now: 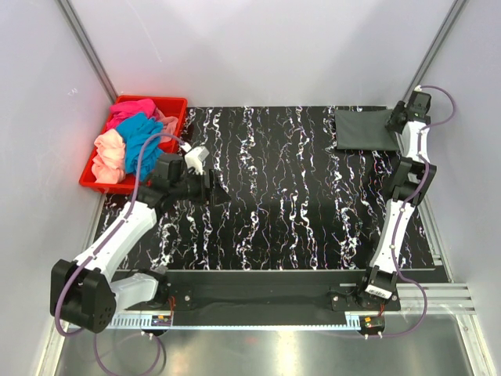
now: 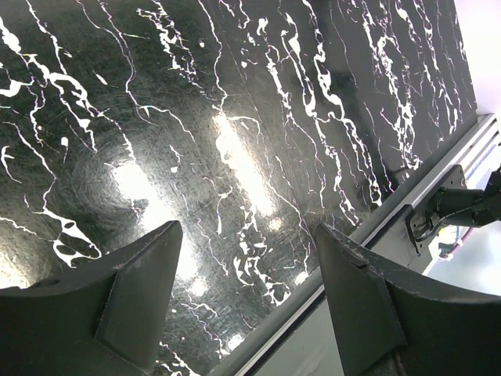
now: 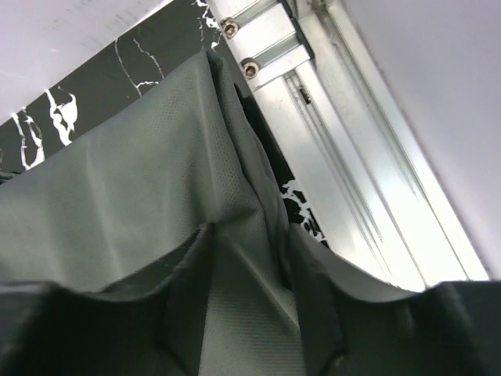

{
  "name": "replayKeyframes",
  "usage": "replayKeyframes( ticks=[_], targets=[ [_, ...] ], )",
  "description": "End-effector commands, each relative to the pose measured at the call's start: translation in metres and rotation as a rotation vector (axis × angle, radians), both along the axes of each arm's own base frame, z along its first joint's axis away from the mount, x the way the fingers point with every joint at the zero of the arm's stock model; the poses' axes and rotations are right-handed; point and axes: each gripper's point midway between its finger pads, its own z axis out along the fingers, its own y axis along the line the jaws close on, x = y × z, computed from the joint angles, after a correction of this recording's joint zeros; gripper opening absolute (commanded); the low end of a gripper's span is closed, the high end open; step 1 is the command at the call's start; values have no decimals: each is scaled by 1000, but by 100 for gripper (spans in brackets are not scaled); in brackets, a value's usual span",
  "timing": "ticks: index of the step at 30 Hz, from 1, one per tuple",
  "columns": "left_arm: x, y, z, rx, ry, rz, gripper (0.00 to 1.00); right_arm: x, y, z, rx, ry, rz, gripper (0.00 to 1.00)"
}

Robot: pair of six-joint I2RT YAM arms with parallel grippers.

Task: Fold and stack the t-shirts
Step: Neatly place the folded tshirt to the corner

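A dark grey t-shirt [image 1: 364, 129] lies folded flat at the table's far right corner. My right gripper [image 1: 394, 121] hovers at its right edge. In the right wrist view the right gripper [image 3: 250, 231] has its jaws apart, and a raised crease of the grey t-shirt [image 3: 117, 196] runs between the fingers [image 3: 188, 290] without being pinched. My left gripper [image 1: 215, 190] hangs open over the bare table left of centre. The left wrist view shows only marble surface between the left gripper's [image 2: 246, 235] fingers [image 2: 145, 290]. Magenta-pink [image 1: 133, 110], teal-blue [image 1: 141, 141] and peach [image 1: 109, 157] t-shirts are heaped in the crate.
The red plastic crate [image 1: 174, 106] stands at the far left, beside the left arm. An aluminium rail [image 3: 337, 133] borders the black marble table [image 1: 290, 196] right next to the grey shirt. Grey walls close in both sides, and a metal rail [image 2: 423, 180] runs along the near edge.
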Motion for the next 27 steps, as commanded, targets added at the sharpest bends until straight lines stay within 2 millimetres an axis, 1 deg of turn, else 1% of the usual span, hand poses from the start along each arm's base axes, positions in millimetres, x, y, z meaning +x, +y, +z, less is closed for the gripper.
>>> replayKeyframes(
  ticks=[1, 2, 3, 4, 5, 6, 7, 9, 10, 11, 12, 13, 14, 15, 16, 17, 18, 19, 20, 21, 22, 23, 25, 26, 27],
  targets=[
    [1, -9, 19, -55, -58, -40, 75, 7, -5, 67, -83, -93, -27, 54],
    [-1, -10, 20, -64, -61, -49, 75, 4, -10, 75, -113, -90, -58, 56],
    [-3, -10, 21, -69, -65, -52, 75, 1, -10, 86, -130, -97, -74, 62],
    [-5, -10, 26, -74, -84, -55, 75, -5, -12, 107, -146, -112, -101, 73],
    [-5, -9, 28, -73, -96, -51, 75, -9, -13, 117, -153, -118, -124, 74],
    [-6, -8, 31, -73, -107, -48, 75, -17, -16, 145, -172, -144, -161, 99],
    [-7, -7, 38, -78, -137, -44, 76, -25, -15, 153, -167, -131, -176, 100],
    [-6, -6, 43, -79, -163, -35, 76, -36, -10, 176, -145, -142, -206, 100],
    [-6, -5, 46, -80, -175, -34, 76, -51, -5, 195, -142, -138, -219, 100],
    [-6, -4, 50, -80, -190, -28, 76, -58, 3, 206, -122, -145, -225, 100],
    [-6, -3, 53, -78, -202, -25, 76, -65, 9, 213, -107, -141, -228, 100],
    [-5, -1, 55, -68, -216, -11, 76, -81, 25, 226, -64, -137, -215, 100],
    [-6, 2, 61, -67, -240, -6, 76, -88, 39, 232, -41, -133, -193, 100],
    [-6, 3, 63, -64, -254, 2, 76, -104, 57, 242, -3, -129, -161, 100],
    [-4, 7, 64, -51, -268, 23, 76, -116, 69, 243, 40, -112, -152, 100],
    [-5, 9, 67, -47, -282, 32, 77, -124, 86, 247, 70, -109, -119, 100],
    [-6, 11, 72, -48, -303, 40, 77, -144, 107, 252, 129, -105, -65, 100],
    [-5, 14, 75, -40, -319, 54, 77, -153, 121, 253, 170, -104, -37, 100],
    [-4, 15, 78, -40, -334, 62, 77, -161, 142, 254, 195, -100, 12, 100],
    [-5, 16, 81, -42, -347, 70, 77, -182, 160, 254, 216, -92, 52, 100],
    [-4, 17, 83, -44, -349, 76, 77, -193, 172, 255, 226, -85, 72, 100],
    [-2, 18, 91, -48, -361, 88, 78, -214, 193, 257, 245, -80, 120, 100],
    [-2, 18, 100, -53, -361, 97, 80, -237, 212, 261, 287, -81, 161, 100],
    [-2, 17, 117, -72, -383, 94, 83, -248, 221, 263, 307, -91, 190, 100],
    [-3, 15, 126, -88, -395, 92, 84, -271, 237, 267, 347, -108, 243, 100]
  ],
)
